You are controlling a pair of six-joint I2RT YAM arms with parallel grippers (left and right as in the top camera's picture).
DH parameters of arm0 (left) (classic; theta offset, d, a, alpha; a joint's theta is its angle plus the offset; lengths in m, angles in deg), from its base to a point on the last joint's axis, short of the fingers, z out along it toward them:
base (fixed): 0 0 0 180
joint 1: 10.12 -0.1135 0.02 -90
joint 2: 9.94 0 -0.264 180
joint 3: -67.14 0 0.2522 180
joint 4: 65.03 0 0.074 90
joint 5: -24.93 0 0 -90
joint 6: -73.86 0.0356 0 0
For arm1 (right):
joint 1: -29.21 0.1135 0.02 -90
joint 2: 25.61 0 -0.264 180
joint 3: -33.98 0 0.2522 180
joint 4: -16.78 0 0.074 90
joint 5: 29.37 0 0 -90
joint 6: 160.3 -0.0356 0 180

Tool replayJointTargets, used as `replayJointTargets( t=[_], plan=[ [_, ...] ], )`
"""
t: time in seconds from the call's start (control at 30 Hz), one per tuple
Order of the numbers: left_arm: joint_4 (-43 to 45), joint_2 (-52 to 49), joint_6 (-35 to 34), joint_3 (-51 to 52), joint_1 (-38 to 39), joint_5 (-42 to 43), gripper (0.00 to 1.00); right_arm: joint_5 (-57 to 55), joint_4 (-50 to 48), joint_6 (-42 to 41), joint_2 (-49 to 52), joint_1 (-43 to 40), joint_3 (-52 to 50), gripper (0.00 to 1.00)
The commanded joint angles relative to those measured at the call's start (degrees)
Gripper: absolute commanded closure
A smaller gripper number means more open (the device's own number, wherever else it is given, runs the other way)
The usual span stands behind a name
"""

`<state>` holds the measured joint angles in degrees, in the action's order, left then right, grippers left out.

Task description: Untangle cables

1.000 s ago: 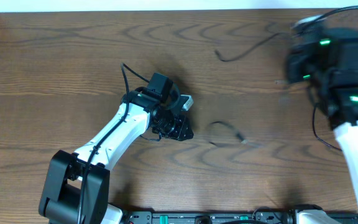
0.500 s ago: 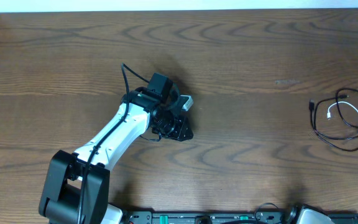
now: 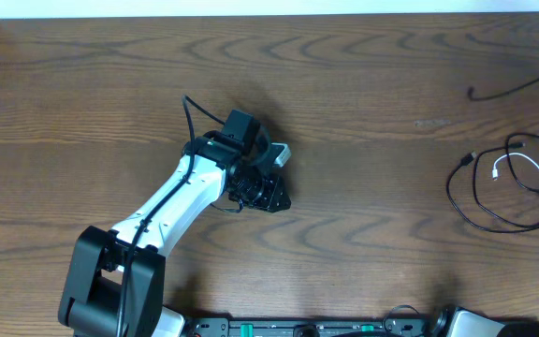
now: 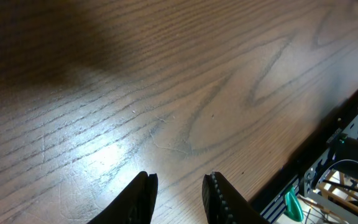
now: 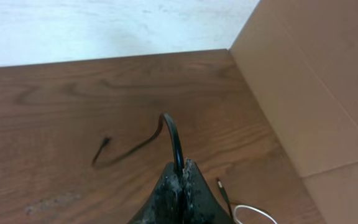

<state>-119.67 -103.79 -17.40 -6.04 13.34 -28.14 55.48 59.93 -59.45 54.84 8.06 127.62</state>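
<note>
Loose cables (image 3: 511, 187) on wooden table (image 3: 363, 112)

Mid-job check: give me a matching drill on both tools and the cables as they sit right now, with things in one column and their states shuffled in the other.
Things:
1. left tool
2. right tool
3. white cable
4. loose black cable

States:
a. lies in wide loops near the right edge of the table
b. shut on the held black cable
c. open, holding nothing, above the table
d. lies among the black loops

Pairs: 1-c, 2-b, 3-d, 4-a
</note>
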Motion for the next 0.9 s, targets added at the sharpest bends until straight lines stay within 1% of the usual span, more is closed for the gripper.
replayJointTargets(
  t=[0.0, 0.17, 0.2, 0.23, 0.27, 0.3, 0.37, 0.47, 0.53, 0.6, 0.77, 0.87],
  plan=[
    [-0.22, -0.02, 0.57, 0.09, 0.13, -0.57, 0.7, 2.14, -0.24, 0.59, -0.55, -0.22, 0.98, 0.99],
    [-0.22, -0.02, 0.57, 0.09, 0.13, -0.57, 0.7, 2.38, 0.7, 0.57, -0.55, -0.2, 0.98, 0.99],
    [-0.22, -0.02, 0.57, 0.09, 0.13, -0.57, 0.7, 3.19, 2.75, 0.46, -0.55, -0.2, 0.98, 0.8],
    [-0.15, -0.02, 0.59, 0.09, 0.13, -0.57, 0.7, 4.98, 7.28, 0.33, -0.55, -0.2, 0.98, 0.33],
    [-0.15, -0.02, 0.59, 0.09, 0.13, -0.57, 0.7, 5.81, 9.09, 0.33, -0.55, -0.17, 0.98, 0.19],
    [-0.02, -0.02, 0.59, 0.09, 0.13, -0.57, 0.7, 7.8, 12.83, 0.33, -0.55, -0.17, 0.96, 0.01],
    [0.02, -0.02, 0.59, 0.09, 0.13, -0.57, 0.7, 11.8, 16.24, 0.15, -0.55, -0.17, 0.94, 0.01],
    [0.04, -0.02, 0.59, 0.09, 0.13, -0.57, 0.7, 22.34, 20.24, -3.82, -0.55, -0.17, 0.94, 0.01],
    [0.2, -0.02, 0.59, 0.09, 0.13, -0.57, 0.7, 28.02, 22.56, -3.98, -0.5, -0.17, 0.87, 0.01],
    [0.22, -0.02, 0.57, 0.09, 0.13, -0.57, 0.7, 30.21, 24.68, -3.98, -0.04, -0.02, 0.74, 0.01],
    [0.31, -0.02, 0.59, 0.09, 0.13, -0.57, 0.7, 29.66, 28.35, -4.02, 2.43, 1.66, -1.38, 0.01],
    [0.44, -0.02, 0.57, 0.09, 0.13, -0.57, 0.7, 27.69, 28.46, -8.02, 5.42, 2.1, -4.04, 0.01]
  ],
)
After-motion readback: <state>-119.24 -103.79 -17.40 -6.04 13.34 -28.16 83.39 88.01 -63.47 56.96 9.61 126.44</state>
